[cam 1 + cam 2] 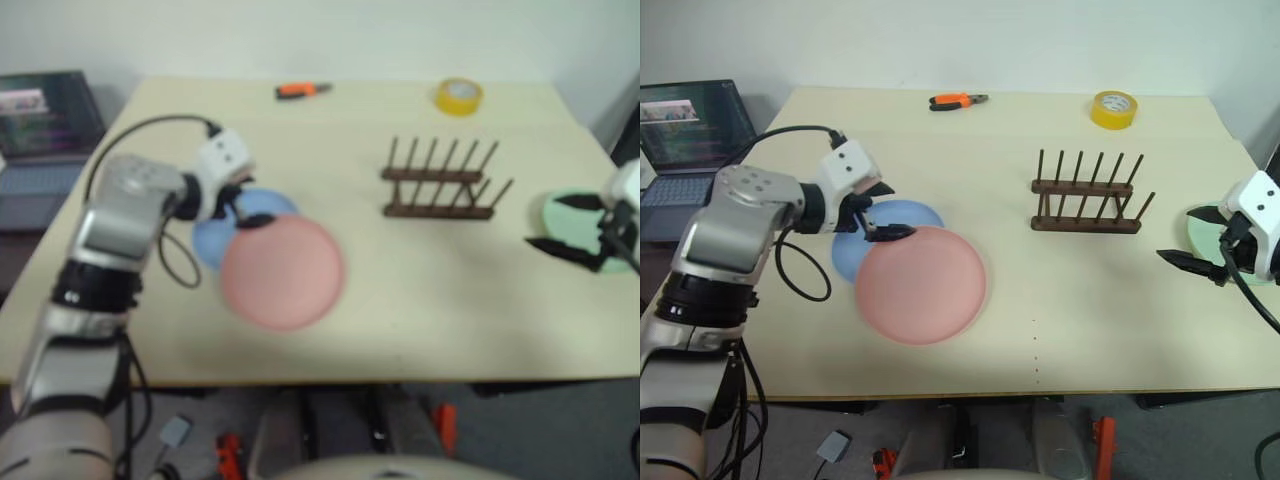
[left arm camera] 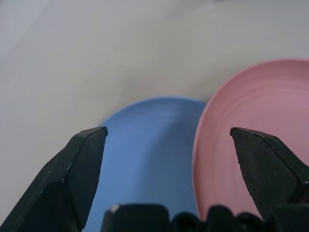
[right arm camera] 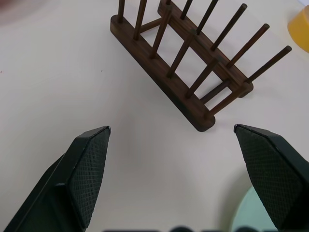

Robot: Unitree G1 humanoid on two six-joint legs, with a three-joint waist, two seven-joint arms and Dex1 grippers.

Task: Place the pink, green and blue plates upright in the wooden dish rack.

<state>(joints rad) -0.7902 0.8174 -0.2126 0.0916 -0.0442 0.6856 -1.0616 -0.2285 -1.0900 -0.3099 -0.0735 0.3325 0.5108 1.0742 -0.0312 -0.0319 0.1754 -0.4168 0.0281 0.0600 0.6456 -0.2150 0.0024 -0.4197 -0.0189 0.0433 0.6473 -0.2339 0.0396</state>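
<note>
The pink plate (image 1: pixel 922 285) lies flat on the table's left half, overlapping the blue plate (image 1: pixel 862 250) beneath it. My left gripper (image 1: pixel 888 212) hovers open over where the two plates meet; its wrist view shows the blue plate (image 2: pixel 149 154) and the pink plate (image 2: pixel 260 106) between its fingers. The wooden dish rack (image 1: pixel 1087 195) stands empty right of centre. Flat at the right edge lies the green plate (image 1: pixel 1210 235), partly hidden by my right gripper (image 1: pixel 1177 235). That gripper is open, holds nothing and points toward the rack (image 3: pixel 193 63).
A yellow tape roll (image 1: pixel 1113 109) and orange-handled pliers (image 1: pixel 958 101) lie near the table's far edge. A laptop (image 1: pixel 690 125) stands off the table's left side. Bare tabletop (image 1: pixel 1070 300) spreads between the pink plate and the right gripper.
</note>
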